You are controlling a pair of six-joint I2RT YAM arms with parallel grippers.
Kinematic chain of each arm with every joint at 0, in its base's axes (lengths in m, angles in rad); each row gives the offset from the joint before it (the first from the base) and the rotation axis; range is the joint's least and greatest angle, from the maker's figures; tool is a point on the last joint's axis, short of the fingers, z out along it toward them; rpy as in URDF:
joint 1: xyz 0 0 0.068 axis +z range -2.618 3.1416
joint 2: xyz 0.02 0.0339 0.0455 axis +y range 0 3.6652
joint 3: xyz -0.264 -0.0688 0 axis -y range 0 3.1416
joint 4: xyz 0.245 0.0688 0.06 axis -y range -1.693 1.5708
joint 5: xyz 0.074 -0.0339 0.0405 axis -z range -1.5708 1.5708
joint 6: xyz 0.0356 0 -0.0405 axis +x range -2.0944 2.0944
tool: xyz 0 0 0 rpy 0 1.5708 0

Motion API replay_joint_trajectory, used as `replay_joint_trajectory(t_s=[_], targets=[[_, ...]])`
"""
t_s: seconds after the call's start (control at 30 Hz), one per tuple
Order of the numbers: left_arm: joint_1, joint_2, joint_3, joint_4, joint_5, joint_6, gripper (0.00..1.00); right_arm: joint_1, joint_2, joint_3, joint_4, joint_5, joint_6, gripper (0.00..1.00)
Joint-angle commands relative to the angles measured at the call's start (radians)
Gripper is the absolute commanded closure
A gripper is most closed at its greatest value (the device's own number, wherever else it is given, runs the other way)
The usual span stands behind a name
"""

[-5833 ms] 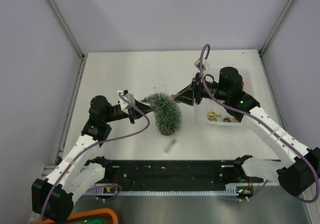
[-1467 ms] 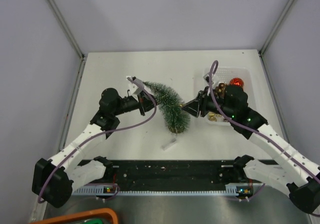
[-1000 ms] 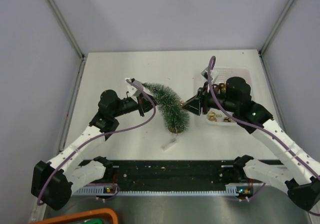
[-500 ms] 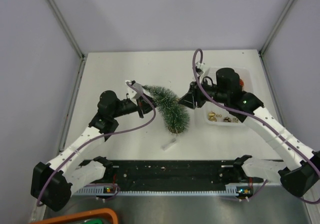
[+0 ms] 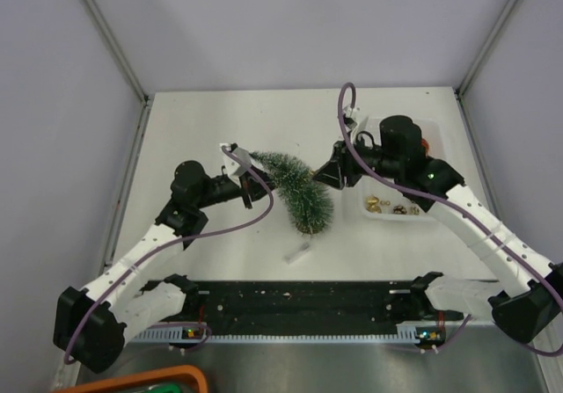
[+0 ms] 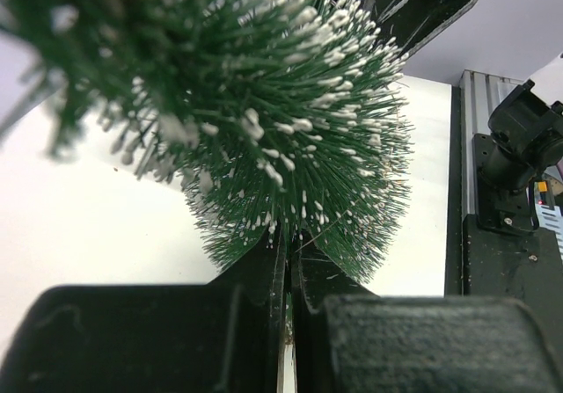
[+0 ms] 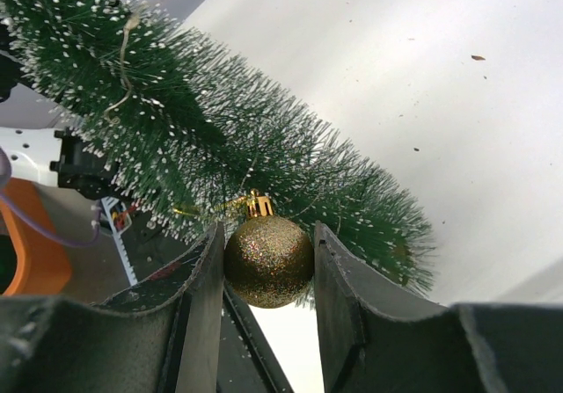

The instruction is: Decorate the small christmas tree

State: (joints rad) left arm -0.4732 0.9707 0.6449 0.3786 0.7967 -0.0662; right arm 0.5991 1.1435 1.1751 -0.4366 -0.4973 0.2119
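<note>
Against the small christmas tree (image 5: 303, 195), the half-open right gripper (image 7: 268, 232) grips a gold bauble (image 7: 268, 263), and the left gripper (image 6: 286, 245) is closed on the tree; released unhooked, the bauble may fall.

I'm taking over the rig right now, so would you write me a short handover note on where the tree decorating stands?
Left gripper: shut on the small christmas tree, which bends over toward it.
Right gripper: shut on a gold glitter bauble, right at the bristles.
The tree is between the two grippers; more ornaments lie in the clear tray on the right.
Done: one bauble is picked up and at the tree.
Left: hook its loop on a branch, release, then hang the rest from the tray.
</note>
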Motion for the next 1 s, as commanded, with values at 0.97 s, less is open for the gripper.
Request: replay_joint_trajectory(t_s=[0.97], targets=[[-0.025,-0.024,-0.002,-0.009,0.009,0.022,1.00,0.061,0.002,0.139,-0.037,0.100,-0.009,0.81]])
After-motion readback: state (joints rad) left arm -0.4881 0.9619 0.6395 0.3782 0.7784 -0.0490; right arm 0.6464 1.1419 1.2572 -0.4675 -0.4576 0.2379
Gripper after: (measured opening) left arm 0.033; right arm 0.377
